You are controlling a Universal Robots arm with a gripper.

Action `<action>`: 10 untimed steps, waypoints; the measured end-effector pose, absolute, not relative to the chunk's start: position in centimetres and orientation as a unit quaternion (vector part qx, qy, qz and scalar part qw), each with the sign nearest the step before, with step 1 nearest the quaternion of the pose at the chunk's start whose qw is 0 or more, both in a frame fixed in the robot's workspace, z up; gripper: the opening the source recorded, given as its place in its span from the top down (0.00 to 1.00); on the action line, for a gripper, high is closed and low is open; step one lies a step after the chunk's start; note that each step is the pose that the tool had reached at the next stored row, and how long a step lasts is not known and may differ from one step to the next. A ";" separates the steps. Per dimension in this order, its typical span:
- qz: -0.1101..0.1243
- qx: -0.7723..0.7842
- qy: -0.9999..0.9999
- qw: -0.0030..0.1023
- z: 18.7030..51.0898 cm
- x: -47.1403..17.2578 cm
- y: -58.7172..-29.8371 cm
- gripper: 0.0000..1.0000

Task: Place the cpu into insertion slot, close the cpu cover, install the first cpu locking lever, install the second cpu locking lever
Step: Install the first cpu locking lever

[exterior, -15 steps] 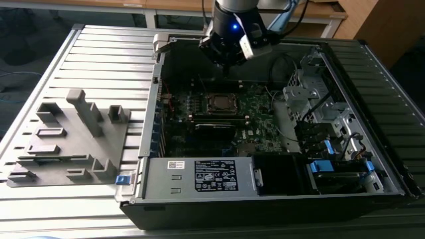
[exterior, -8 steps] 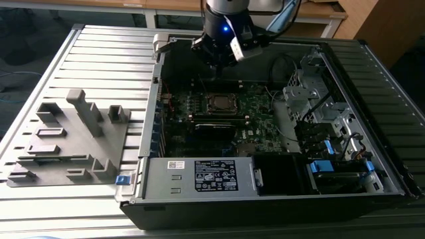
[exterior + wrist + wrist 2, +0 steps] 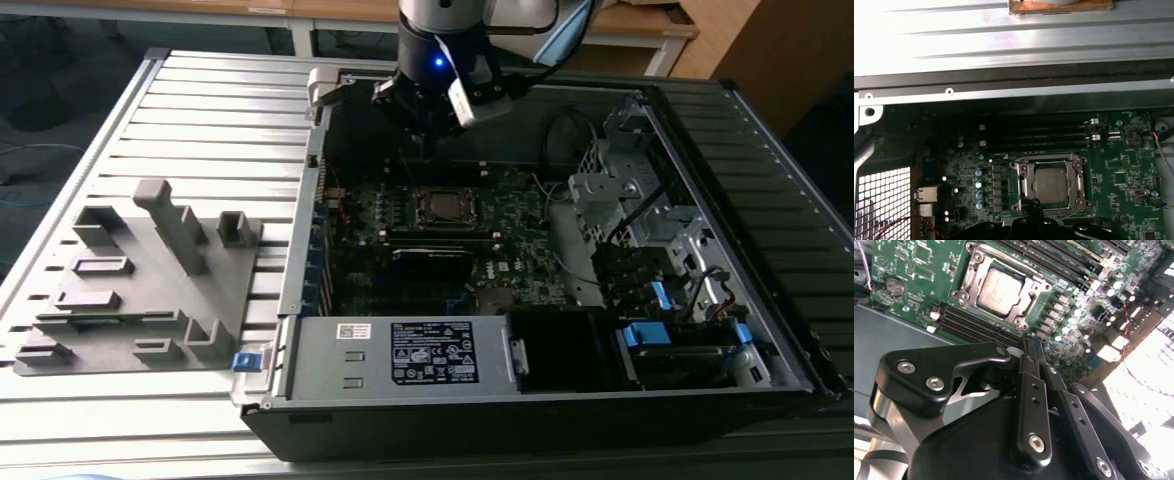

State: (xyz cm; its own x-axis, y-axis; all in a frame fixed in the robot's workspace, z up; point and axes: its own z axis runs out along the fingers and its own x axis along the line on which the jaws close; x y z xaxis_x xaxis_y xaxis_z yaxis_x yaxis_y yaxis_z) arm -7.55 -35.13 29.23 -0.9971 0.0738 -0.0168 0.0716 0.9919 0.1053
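The cpu (image 3: 999, 290) lies flat in its socket on the green motherboard (image 3: 514, 225), dull silver top up. The cpu cover (image 3: 1026, 301), a shiny metal frame, lies down around it. In the first wrist view the cpu (image 3: 1052, 183) sits inside the cover (image 3: 1022, 185). My gripper (image 3: 1033, 344) hangs above the board, a little to one side of the socket, its black fingers (image 3: 1030, 380) pressed together with nothing between them. In the exterior view the gripper (image 3: 424, 135) hovers over the far part of the open case, behind the cpu (image 3: 442, 205).
The open computer case (image 3: 287, 290) lies on a slatted metal table. A white-labelled power supply (image 3: 434, 352) sits at its near side, drive bays and cables (image 3: 641, 230) at the exterior view's right. A grey fixture tray (image 3: 134, 290) lies left of the case. Memory slots (image 3: 1036, 134) run beside the socket.
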 end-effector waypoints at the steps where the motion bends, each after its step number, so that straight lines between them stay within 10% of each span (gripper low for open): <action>1: 0.052 0.036 0.998 0.010 29.2 -7.6 -35.1 0.89; 10: 0.064 0.037 0.997 0.010 29.2 -7.6 -35.1 0.89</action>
State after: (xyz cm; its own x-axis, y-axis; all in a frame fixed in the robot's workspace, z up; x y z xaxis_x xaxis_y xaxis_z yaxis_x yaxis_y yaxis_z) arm -7.56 -35.13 29.22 -0.9971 0.0742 -0.0154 0.0717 0.9891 0.1284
